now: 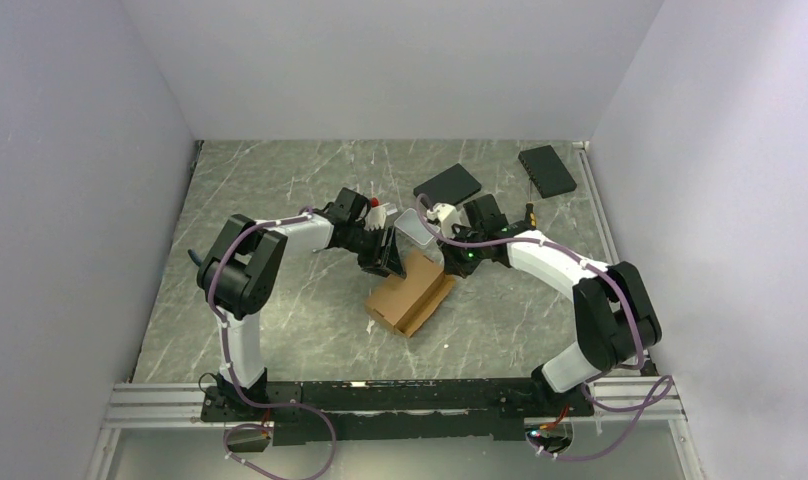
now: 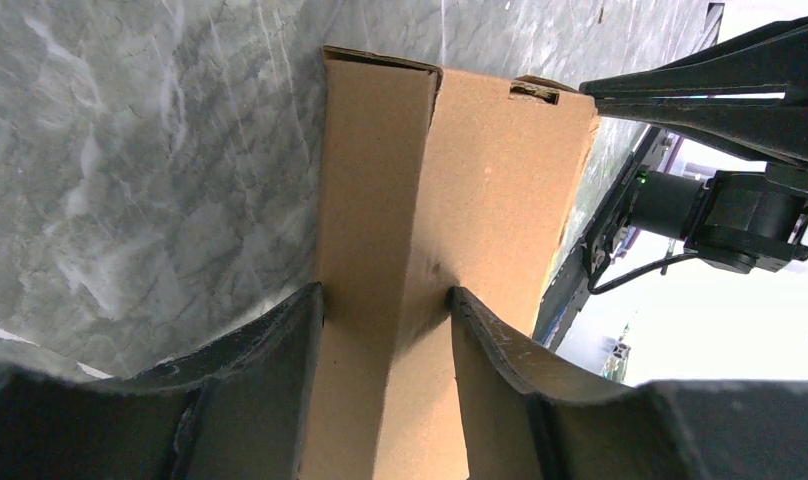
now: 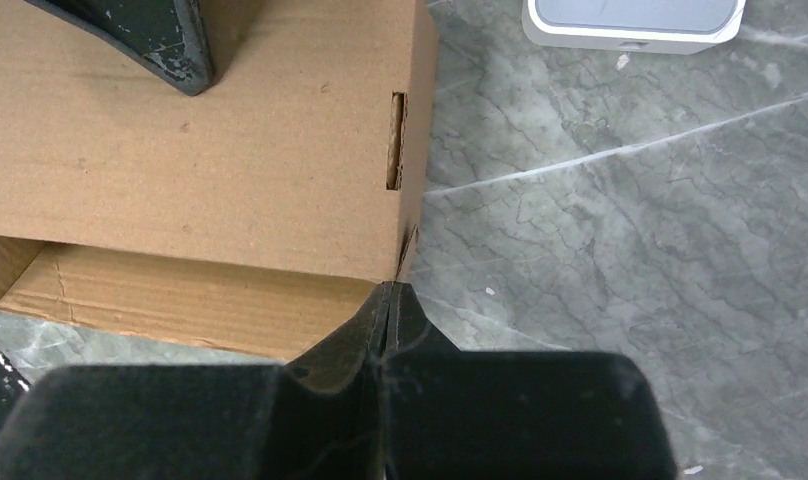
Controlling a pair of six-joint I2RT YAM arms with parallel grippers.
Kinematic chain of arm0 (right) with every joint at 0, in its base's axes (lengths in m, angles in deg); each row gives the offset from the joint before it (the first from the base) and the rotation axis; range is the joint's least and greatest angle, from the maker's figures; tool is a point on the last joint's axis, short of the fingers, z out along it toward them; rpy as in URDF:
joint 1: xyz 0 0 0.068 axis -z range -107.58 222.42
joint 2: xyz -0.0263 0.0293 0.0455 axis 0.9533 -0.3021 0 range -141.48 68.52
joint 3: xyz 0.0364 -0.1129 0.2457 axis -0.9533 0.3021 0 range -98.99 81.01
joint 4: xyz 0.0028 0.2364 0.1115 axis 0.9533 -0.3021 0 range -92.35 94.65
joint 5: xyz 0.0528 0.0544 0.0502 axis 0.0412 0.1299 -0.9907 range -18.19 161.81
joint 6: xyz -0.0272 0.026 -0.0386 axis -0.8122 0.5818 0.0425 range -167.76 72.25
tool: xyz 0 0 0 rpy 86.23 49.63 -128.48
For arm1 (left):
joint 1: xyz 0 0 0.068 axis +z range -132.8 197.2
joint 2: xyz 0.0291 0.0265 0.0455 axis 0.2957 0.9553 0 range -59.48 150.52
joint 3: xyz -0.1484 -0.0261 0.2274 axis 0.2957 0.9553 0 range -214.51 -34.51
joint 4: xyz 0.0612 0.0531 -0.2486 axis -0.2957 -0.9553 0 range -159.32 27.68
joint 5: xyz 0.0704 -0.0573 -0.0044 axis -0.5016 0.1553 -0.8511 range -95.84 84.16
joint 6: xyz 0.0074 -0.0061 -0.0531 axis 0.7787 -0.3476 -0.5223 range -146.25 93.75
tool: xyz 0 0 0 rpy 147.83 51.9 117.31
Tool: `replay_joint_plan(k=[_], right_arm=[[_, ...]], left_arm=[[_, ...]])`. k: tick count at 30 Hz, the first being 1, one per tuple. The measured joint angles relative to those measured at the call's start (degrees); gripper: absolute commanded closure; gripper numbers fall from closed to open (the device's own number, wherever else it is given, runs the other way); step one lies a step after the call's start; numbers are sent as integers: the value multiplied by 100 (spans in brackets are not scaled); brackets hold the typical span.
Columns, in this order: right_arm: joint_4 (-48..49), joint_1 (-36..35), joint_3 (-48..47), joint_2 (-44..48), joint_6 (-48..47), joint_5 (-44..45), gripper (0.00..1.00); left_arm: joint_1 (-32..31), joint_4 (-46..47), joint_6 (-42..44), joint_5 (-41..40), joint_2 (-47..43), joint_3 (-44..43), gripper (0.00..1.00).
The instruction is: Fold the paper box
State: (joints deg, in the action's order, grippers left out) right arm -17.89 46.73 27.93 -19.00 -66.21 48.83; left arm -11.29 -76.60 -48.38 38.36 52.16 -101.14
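Paper box (image 1: 412, 292), a plain brown cardboard mailer, lies part-folded just below the centre of the overhead view on a grey marbled table (image 1: 280, 200), with both arms reaching in from either side. The left gripper (image 2: 385, 335) straddles the box's long edge, one dark finger (image 2: 280, 345) at the side wall and one over the lowered top panel. The right gripper (image 3: 388, 305) has its fingers closed together, tips touching the box's near corner, beside a narrow slot (image 3: 395, 140) cut in the top panel. Whether a sliver of card sits between those tips cannot be told. Below that panel an open inner wall shows, so the box looks partly formed, with the walls already standing and the lid being closed. The next move likely calls for the left side to hold the panel steady while the closed right tips push the corner or a flap inward, without letting the box slide across the table.
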Motion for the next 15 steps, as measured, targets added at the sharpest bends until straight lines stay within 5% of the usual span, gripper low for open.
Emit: replay_joint_plan(k=[3, 11, 15], right_arm=[[-17, 4, 0, 0, 0, 7, 100], [-398, 247, -203, -140, -50, -319, 75], [-531, 411, -282, 52, -133, -649, 71]], left_arm=[[0, -15, 2, -2, 2, -4, 46], [-42, -39, 4, -33, 33, -26, 45], [-42, -42, 2, -42, 33, -28, 45]])
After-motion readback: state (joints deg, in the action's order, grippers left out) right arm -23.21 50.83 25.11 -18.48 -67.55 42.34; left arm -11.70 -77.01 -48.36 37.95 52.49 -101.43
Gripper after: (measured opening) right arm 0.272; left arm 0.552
